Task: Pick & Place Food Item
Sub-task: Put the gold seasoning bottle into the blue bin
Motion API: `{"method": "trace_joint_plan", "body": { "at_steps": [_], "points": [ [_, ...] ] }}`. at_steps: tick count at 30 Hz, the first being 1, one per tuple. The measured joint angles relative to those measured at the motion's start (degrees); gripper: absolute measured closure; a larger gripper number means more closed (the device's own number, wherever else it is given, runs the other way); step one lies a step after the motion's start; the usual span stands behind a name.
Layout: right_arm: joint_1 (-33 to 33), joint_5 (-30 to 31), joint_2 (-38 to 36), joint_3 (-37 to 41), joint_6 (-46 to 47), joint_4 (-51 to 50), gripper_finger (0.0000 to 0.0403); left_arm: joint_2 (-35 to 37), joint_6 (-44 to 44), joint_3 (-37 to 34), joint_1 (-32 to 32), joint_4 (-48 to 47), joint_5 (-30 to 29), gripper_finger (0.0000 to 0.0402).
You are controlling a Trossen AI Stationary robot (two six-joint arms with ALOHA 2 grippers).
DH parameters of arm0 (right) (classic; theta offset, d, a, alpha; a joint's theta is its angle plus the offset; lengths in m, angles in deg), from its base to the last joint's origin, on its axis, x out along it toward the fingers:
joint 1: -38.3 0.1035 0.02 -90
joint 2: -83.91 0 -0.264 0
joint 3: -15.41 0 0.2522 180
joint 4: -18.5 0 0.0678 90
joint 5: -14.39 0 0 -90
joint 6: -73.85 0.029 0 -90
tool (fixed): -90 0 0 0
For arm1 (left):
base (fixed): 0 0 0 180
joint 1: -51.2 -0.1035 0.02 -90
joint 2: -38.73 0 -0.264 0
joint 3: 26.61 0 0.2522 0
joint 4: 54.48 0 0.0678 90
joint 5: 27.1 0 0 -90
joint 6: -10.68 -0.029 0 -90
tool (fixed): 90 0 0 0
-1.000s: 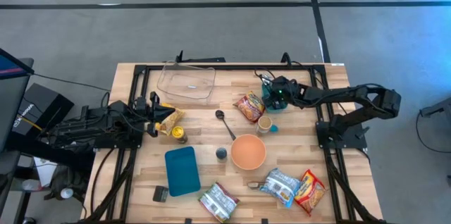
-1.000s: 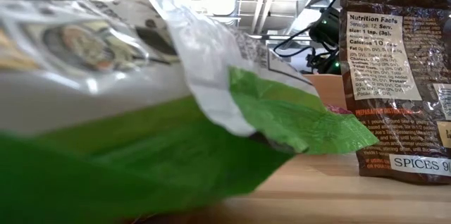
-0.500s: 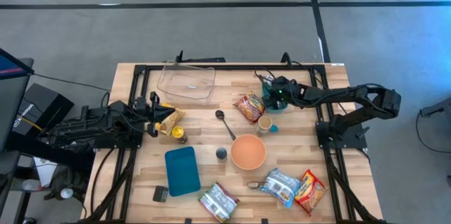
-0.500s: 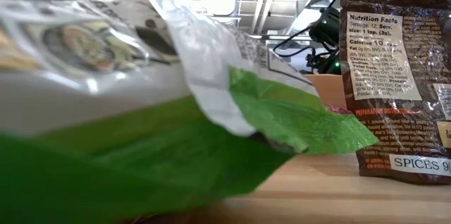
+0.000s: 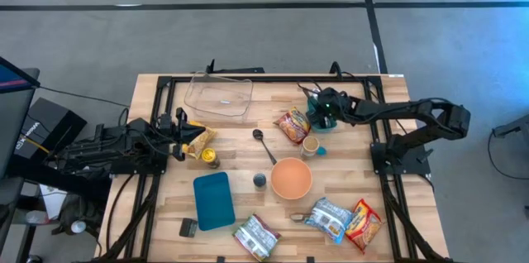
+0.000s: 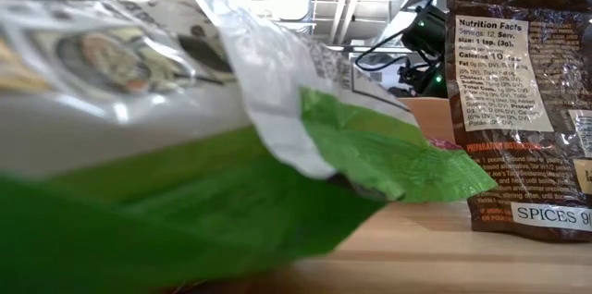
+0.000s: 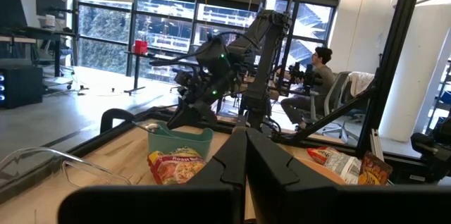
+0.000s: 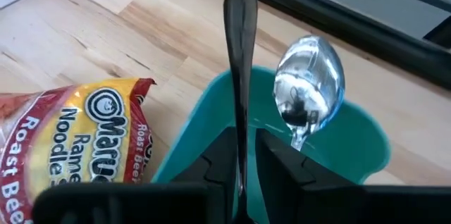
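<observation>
At the table's front edge, nearer than the round orange bowl, lie three crinkled food pouches: a green-and-white one, a silver-and-blue one and a red-and-yellow one. In the low view a brown foil spice pouch stands upright, with the bowl's rim showing just behind it. A flat teal rectangular lid lies on the left arm's side of the bowl.

Just beyond the bowl stands a small tan cup, and a loose metal spoon lies beside it, further toward the left arm. Well off from the bowl on that side, the left gripper waits raised at the table's edge, its fingers pressed together on nothing, near a yellow packet.

Past the tan cup lies the red-and-yellow roast beef ramen packet, flat on the wood and untouched, touching the teal plastic cup. The right gripper hangs over this cup, its fingers slightly open around a thin dark utensil handle that stands upright. A shiny spoon head rises from inside the cup next to it.

Farthest from the bowl, at the back, sits a clear plastic tub. Beyond the table, a person sits at a desk.
</observation>
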State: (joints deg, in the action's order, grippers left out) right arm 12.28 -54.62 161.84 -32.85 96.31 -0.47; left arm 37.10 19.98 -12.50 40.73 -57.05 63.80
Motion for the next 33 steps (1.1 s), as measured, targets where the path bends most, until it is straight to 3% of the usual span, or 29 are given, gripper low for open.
{"method": "trace_joint_plan", "body": {
  "at_steps": [20,33],
  "points": [
    [0.0,0.0,-0.5,-13.3,-0.5,-21.9,0.0361,0.0,0.0,0.0,0.0,0.0,0.0,0.0401],
    [1.9,1.2,-14.5,-13.6,1.1,-28.5,0.0401,0.0,0.0,0.0,0.0,0.0,0.0,0.0401]
  ]
}}
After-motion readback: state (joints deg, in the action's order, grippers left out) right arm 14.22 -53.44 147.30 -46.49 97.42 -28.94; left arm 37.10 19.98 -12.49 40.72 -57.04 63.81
